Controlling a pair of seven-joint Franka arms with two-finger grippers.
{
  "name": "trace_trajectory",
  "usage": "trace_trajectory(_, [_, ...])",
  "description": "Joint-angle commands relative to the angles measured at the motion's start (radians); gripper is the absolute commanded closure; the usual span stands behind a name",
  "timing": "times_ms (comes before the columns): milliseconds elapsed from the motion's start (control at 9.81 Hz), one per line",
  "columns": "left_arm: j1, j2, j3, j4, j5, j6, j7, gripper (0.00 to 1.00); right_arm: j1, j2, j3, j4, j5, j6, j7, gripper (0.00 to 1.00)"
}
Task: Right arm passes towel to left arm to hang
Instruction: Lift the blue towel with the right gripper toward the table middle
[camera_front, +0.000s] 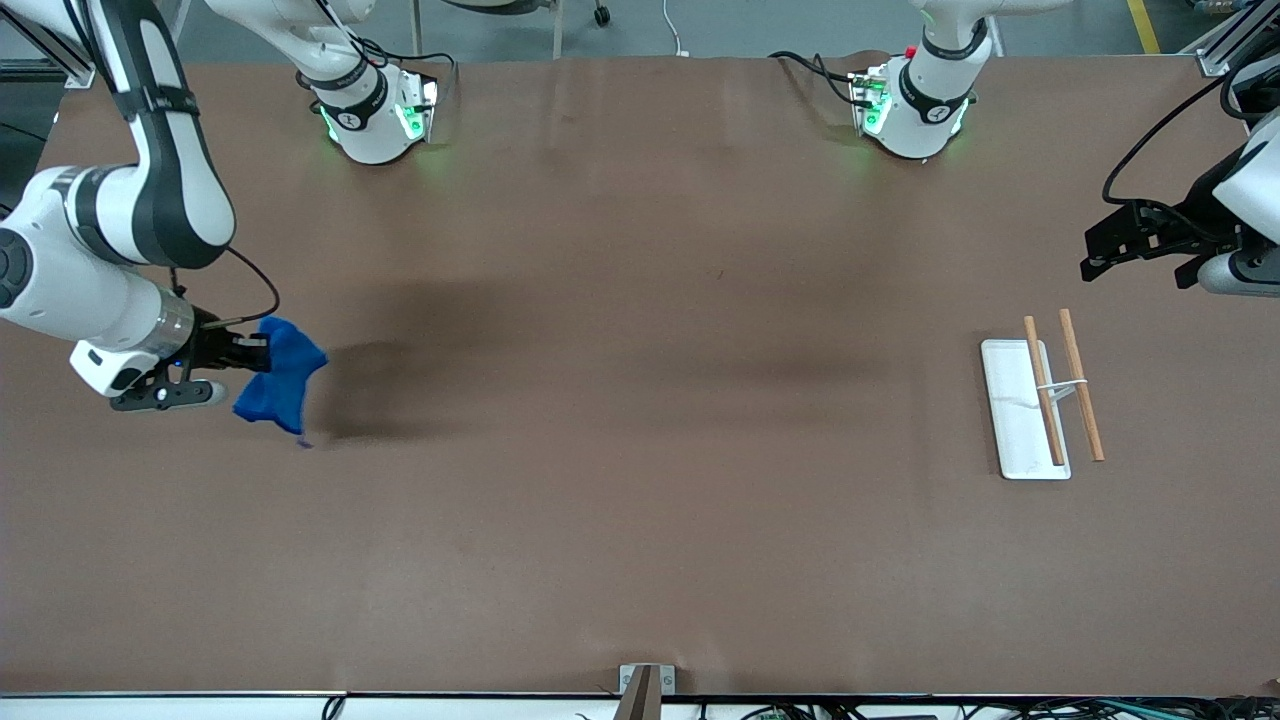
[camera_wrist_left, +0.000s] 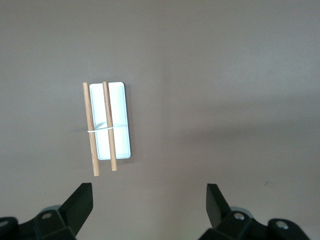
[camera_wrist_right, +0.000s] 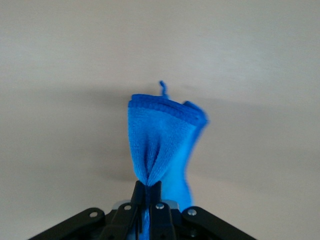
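Observation:
The bright blue towel (camera_front: 280, 385) hangs bunched from my right gripper (camera_front: 262, 353), which is shut on it above the brown table at the right arm's end. In the right wrist view the towel (camera_wrist_right: 162, 145) droops from the pinched fingers (camera_wrist_right: 148, 192), its small tag showing at its free end. My left gripper (camera_front: 1090, 265) is open and empty, held in the air near the left arm's end; in the left wrist view its fingertips (camera_wrist_left: 82, 197) stand wide apart above the table. The white rack (camera_front: 1015, 410) with two wooden rods (camera_front: 1080, 395) sits below it.
The rack also shows in the left wrist view (camera_wrist_left: 120, 120), flat on the table with both rods joined by a white band. The brown table (camera_front: 640, 450) spreads wide between the two arms. A small bracket (camera_front: 645, 685) sits at the table's near edge.

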Motion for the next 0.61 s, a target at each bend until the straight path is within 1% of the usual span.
trace_trajectory(0, [0.001, 0.008, -0.002, -0.027, 0.003, 0.010, -0.003, 0.00, -0.001, -0.003, 0.094, 0.019, 0.186, -0.004, -0.016, 1.00])
trace_trajectory(204, [-0.005, 0.011, -0.002, -0.030, 0.003, 0.010, 0.010, 0.00, 0.018, -0.001, 0.201, 0.034, 0.311, 0.013, -0.008, 1.00])
trace_trajectory(306, [-0.016, 0.022, -0.002, -0.025, 0.001, 0.010, 0.009, 0.00, 0.032, 0.001, 0.235, 0.031, 0.396, 0.042, 0.001, 1.00])
trace_trajectory(408, [-0.021, 0.025, -0.002, -0.028, 0.003, 0.001, 0.015, 0.00, 0.055, 0.004, 0.275, 0.033, 0.472, 0.079, 0.010, 1.00])
trace_trajectory(510, [-0.041, 0.027, -0.003, -0.022, -0.005, -0.001, -0.003, 0.00, 0.060, 0.014, 0.332, 0.031, 0.573, 0.150, 0.011, 1.00])
